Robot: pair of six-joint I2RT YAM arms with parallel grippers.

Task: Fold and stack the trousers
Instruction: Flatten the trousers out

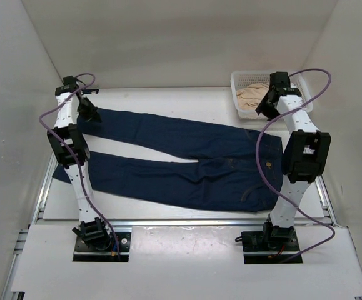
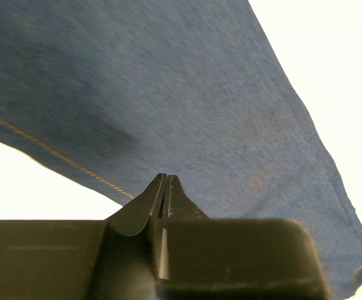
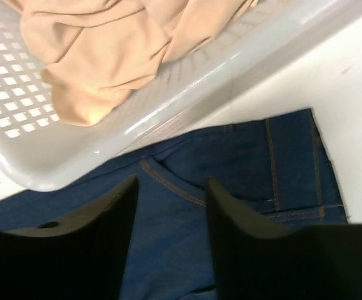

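Note:
The trousers (image 1: pixel 187 162) are dark navy jeans lying flat across the table, with the legs to the left and the waistband to the right. My left gripper (image 1: pixel 89 112) is at the hem end of the far leg. In the left wrist view its jaws (image 2: pixel 165 179) are pressed shut over the denim (image 2: pixel 187 94), at the leg's seamed edge, and no cloth shows between them. My right gripper (image 1: pixel 266 106) hangs over the far corner of the waistband. Its fingers (image 3: pixel 171 187) stand apart above a stitched pocket (image 3: pixel 168 181), with nothing between them.
A white plastic basket (image 1: pixel 243 80) holding a crumpled beige cloth (image 1: pixel 251 97) stands at the back right, just beyond the waistband. In the right wrist view the basket's rim (image 3: pixel 199 81) runs close to the fingers. White walls enclose the table on three sides.

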